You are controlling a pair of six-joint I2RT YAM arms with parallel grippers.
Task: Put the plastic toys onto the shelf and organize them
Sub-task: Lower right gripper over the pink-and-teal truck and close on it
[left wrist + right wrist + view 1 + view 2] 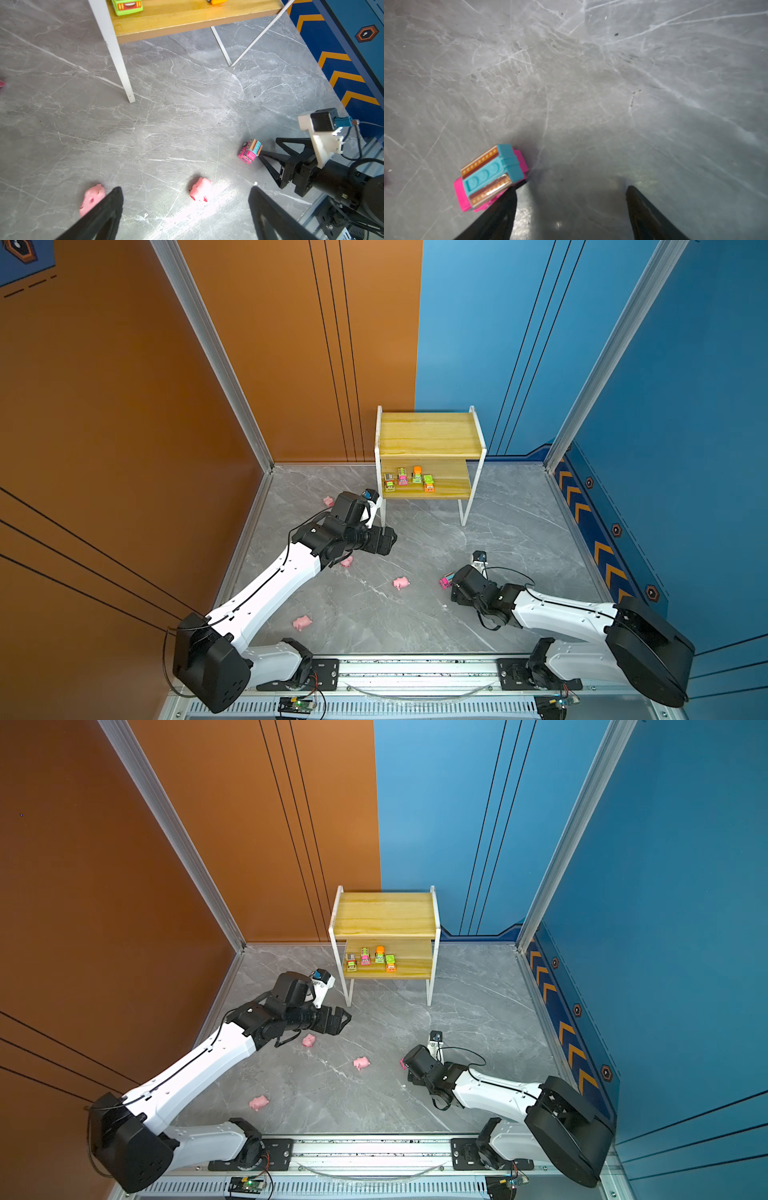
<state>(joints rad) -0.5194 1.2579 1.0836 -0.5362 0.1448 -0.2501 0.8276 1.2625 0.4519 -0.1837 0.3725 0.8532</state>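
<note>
The right end effector [571, 209] stands with jaws apart and empty, one finger [506, 199] touching the pink truck [490, 176] on the table [591, 83]; the truck looks light, hard and slippery, best pinched across its flat sides; the left end effector [185, 212] is also spread, empty, over two pigs [201, 189]; four trucks [409, 480] sit on the shelf [428, 435], well apart; nothing blocks the way
</note>
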